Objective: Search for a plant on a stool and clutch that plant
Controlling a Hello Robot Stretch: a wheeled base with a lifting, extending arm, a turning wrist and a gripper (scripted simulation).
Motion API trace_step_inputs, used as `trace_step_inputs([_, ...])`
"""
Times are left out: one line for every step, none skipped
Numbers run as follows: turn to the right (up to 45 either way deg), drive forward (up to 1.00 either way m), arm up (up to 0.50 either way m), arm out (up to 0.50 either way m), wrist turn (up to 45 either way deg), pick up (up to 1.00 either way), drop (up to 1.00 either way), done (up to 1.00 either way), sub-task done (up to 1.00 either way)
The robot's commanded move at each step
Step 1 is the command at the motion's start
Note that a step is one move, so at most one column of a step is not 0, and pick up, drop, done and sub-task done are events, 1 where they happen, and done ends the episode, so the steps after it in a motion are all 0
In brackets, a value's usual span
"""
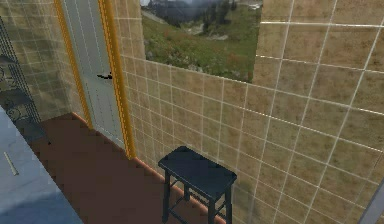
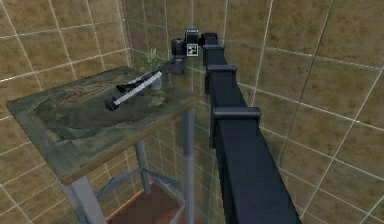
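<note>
Stool (image 1: 200,170), dark with a square seat, stands nearest in the forward view on a reddish-brown floor (image 1: 90,165), close against a tan tiled wall (image 1: 300,110). Farther back along that wall a pale door (image 1: 95,60) sits in a yellow frame. Above the stool a window (image 1: 200,35) looks onto green ground.

In the arm side view the dark arm (image 2: 235,130) rises from the bottom edge, just beside a desk (image 2: 60,135) with a mottled grey-green top on pale metal legs. The arm's tool, long and dark with a pale strip (image 2: 135,90), slants across that top. At the desk's far corner stands a small green plant (image 2: 152,58). The wrist (image 2: 180,52) is just right of the plant, at the arm's far end beside two white squares (image 2: 193,36). How the tool's fingers are set cannot be told, nor whether it holds anything or touches the plant.
</note>
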Motion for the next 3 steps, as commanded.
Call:
trace_step_inputs([0.0, 0.0, 0.0, 0.0, 45.0, 0.0, 0.0, 0.0, 0.0])
trace_step_inputs([0.0, 0.0, 0.0, 0.0, 9.0, 0.0, 0.0, 0.0, 0.0])
trace_step_inputs([0.0, 0.0, 0.0, 0.0, 0.0, 1.0, 0.0, 0.0, 0.0])
